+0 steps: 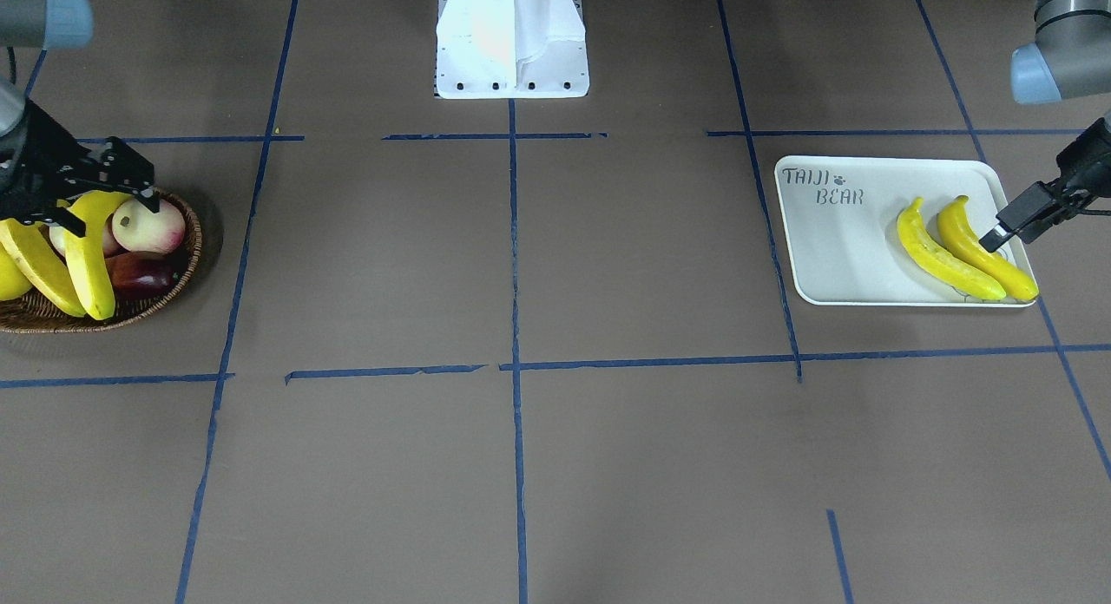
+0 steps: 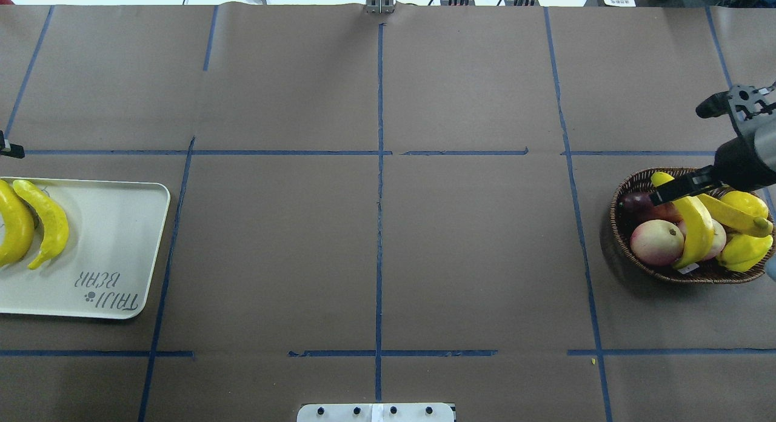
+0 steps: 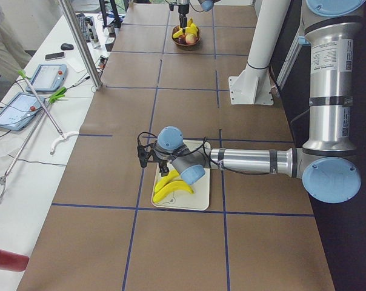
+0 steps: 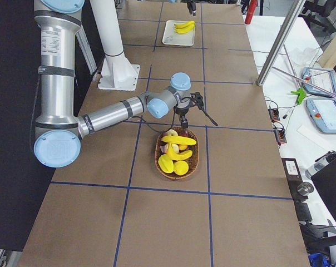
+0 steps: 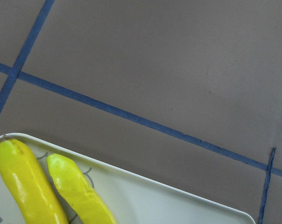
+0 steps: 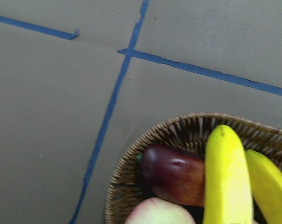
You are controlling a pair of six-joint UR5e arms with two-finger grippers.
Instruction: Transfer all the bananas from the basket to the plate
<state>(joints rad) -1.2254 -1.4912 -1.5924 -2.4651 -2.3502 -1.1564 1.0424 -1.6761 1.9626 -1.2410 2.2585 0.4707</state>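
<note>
Right gripper [image 1: 110, 213]: over the basket, above the arched banana, fingers spread, pinching nothing that I can see.
Left gripper [image 1: 1011, 222]: at the plate's outer edge, one finger [image 1: 994, 237] over a banana there. It is spread.

Table [image 1: 521, 465]: brown, with a blue tape grid.
Plate [image 1: 833, 248]: white, on my left arm's side, well apart from the basket.
Basket [image 1: 178, 293]: wicker, on my right arm's side.
Inner plate banana [image 1: 942, 255] and outer plate banana [image 1: 985, 250]: lying side by side on the plate.
Arched banana [image 1: 87, 265]: in the basket, lying across the other fruit.
Low banana [image 1: 39, 270]: in the basket, just beside the arched one.
Peach [image 1: 149, 226] and dark red fruit [image 1: 143, 276]: in the basket, not for moving.

Step in hand, as I judge it: the pick of the third banana, with the task half done.
Next move, as I judge it:
- I lower my right gripper onto the arched banana and close on it.
- I lift it clear of the peach and the rim.
- I carry it the long way toward the plate, with my left gripper either out of the way or ready to receive.
</note>
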